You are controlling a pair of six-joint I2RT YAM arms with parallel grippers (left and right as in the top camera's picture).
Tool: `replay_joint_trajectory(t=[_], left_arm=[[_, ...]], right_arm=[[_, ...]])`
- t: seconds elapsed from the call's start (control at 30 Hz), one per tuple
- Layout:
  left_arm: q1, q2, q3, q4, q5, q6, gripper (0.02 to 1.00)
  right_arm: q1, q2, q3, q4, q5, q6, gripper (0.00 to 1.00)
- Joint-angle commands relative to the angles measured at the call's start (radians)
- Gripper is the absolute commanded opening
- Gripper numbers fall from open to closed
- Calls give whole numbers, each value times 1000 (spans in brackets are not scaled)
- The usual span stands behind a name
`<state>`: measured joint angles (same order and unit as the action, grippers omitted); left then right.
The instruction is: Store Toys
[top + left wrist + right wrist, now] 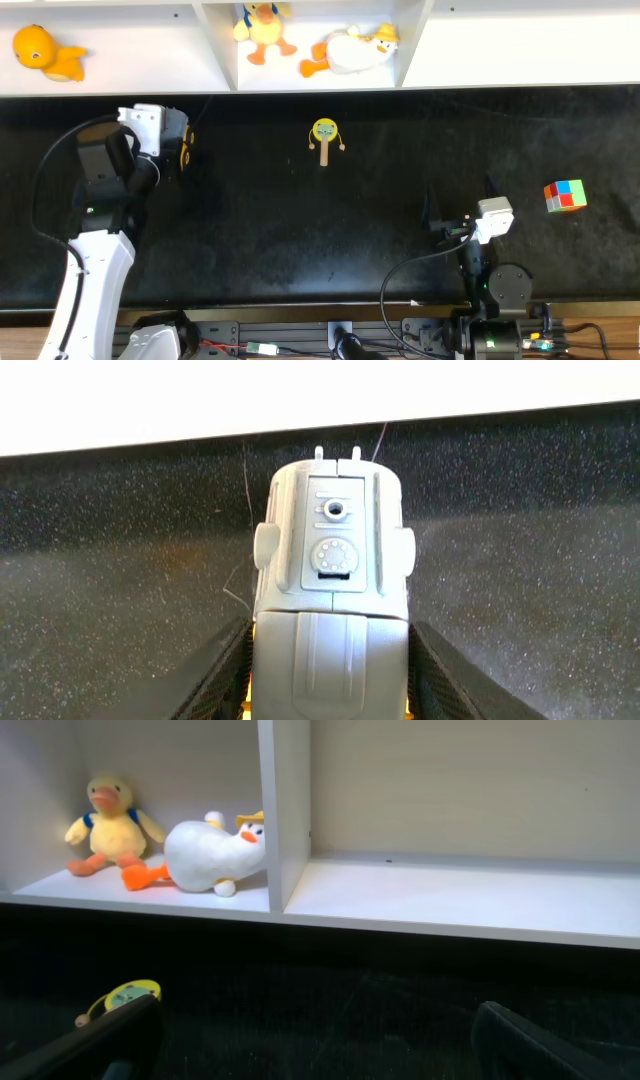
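Observation:
My left gripper (330,670) is shut on a grey toy vehicle (335,550), which it holds just in front of the white shelf (200,400). From above, that toy (160,135) with its yellow wheel is near the left compartment, where an orange duck (45,52) lies. A small yellow-green rattle drum (324,138) on a wooden handle lies mid-table, also seen as the rattle (125,997). A multicoloured cube (565,196) sits at the right. My right gripper (458,205) stands open and empty over the table's lower right, its fingers (90,1045) wide apart.
The middle compartment holds a yellow duck (262,28) and a white goose plush (350,50), seen again as duck (105,825) and goose (205,855). A shelf divider (285,815) separates them from the bare right compartment (470,895). The black tabletop (300,230) is open between the arms.

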<state>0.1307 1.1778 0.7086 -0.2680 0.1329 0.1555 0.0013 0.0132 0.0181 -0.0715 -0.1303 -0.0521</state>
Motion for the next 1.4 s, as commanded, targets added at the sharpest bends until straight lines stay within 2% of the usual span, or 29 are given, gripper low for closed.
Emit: replay_joint_trajectory(t=[0.03, 1.4], left_arm=[[1, -12, 14, 58, -3, -56, 178], [0, 453, 431, 253, -3, -174, 143]], right_arm=[[-2, -8, -13, 4, 4, 8, 996], [-2, -8, -13, 4, 4, 8, 996]])
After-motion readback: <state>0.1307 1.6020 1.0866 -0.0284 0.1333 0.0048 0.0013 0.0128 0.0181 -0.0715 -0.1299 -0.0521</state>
